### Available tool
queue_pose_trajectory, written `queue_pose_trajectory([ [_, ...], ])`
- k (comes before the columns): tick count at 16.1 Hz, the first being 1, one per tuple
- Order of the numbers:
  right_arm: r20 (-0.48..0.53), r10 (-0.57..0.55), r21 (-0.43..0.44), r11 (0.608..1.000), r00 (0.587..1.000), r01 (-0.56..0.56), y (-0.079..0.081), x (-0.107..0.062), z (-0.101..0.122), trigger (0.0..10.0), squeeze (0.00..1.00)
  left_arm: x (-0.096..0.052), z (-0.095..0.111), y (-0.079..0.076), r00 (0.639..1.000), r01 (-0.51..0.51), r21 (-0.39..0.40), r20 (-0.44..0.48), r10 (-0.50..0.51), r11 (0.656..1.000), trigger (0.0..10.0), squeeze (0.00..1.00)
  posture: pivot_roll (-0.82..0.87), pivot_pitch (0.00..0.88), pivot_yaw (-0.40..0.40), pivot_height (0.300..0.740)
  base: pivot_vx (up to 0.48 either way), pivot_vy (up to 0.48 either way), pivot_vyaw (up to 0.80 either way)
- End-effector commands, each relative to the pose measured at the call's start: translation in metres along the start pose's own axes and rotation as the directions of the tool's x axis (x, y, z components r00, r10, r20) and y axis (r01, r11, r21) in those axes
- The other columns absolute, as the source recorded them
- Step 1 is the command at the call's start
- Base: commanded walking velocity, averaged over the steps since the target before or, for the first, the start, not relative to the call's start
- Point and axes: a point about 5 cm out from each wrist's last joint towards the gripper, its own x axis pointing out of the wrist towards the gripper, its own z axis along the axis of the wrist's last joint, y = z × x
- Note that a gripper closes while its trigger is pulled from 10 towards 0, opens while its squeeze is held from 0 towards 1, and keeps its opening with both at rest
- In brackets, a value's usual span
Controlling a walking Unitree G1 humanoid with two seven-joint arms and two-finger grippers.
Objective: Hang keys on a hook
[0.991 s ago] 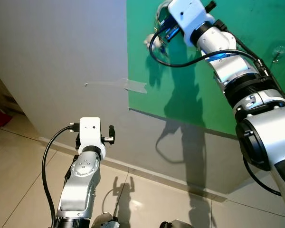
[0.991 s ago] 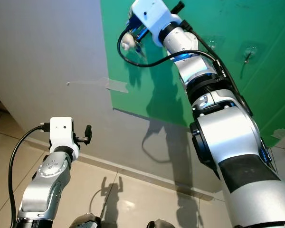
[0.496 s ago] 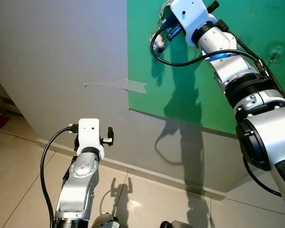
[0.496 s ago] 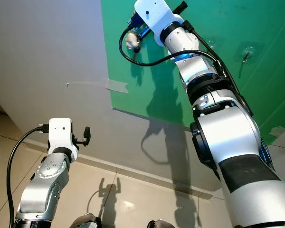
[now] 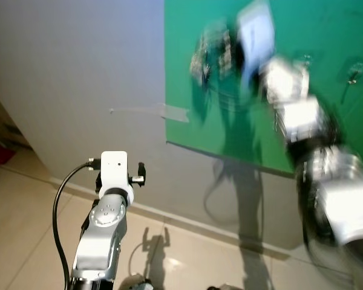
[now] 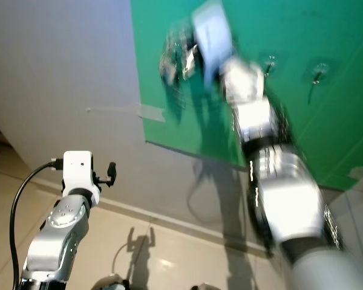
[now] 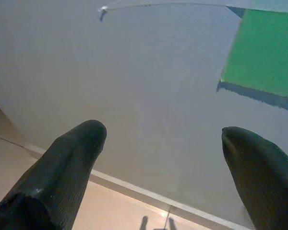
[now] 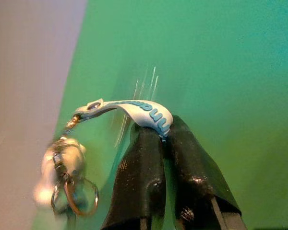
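On the left, the left gripper is raised in front of the grey wall, its fingers spread wide with nothing between them — it has no part in the job. A strip of tape sits at the edge of the green sheet fixed to the wall.

Further right, the right arm reaches up across the green sheet, heavily blurred in the head views. The right gripper has its fingers pressed together on a white strap with blue lettering; from the strap's free end the keys dangle on a ring, close to the green sheet near its grey-wall edge.

Two small hooks are stuck on the sheet, well apart from the keys and off to the right.

The step in hand looks like carrying the keys toward a hook. The next move calls for bringing the arm across to the right, then lining up the ring or strap loop with a hook tip — hard while the keys swing.
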Motion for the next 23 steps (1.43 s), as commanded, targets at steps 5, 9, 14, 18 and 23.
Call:
queue_pose_trajectory([
  [5, -0.007, 0.036, 0.061, 0.998, 0.999, -0.035, 0.014, -0.029, 0.001, 0.0, 0.00, 0.006, 0.003, -0.012, 0.998, 0.065, 0.023, 0.003, -0.066, 0.998, 10.0, 0.00, -0.12, 0.000, 0.037, 0.740, 0.000, 0.000, 0.00],
  [9, -0.144, -0.153, 0.019, 0.987, 0.978, 0.158, -0.023, -0.058, -0.006, 0.0, 0.00, 0.008, 0.003, -0.011, 0.997, 0.072, 0.025, 0.004, -0.072, 0.997, 10.0, 0.00, -0.13, 0.000, 0.039, 0.740, 0.000, 0.000, 0.00],
  [14, -0.046, -0.118, -0.356, 0.930, 0.992, 0.094, -0.028, -0.058, 0.032, 0.0, 0.00, 0.011, 0.005, -0.014, 0.997, 0.083, 0.024, 0.006, -0.083, 0.996, 10.0, 0.00, -0.15, 0.000, 0.047, 0.740, 0.000, 0.000, 0.00],
  [18, 0.031, -0.057, -0.523, 0.850, 0.998, 0.064, -0.026, -0.052, 0.059, 0.0, 0.00, 0.013, 0.005, -0.015, 0.996, 0.086, 0.023, 0.009, -0.086, 0.996, 10.0, 0.00, -0.15, 0.000, 0.044, 0.740, 0.000, 0.000, 0.00],
  [23, 0.127, -0.100, -0.736, 0.657, 0.987, 0.162, -0.050, -0.036, 0.090, 0.0, 0.00, 0.015, 0.006, -0.014, 0.996, 0.084, 0.025, 0.012, -0.084, 0.996, 10.0, 0.00, -0.14, 0.000, 0.049, 0.740, 0.000, 0.000, 0.00],
])
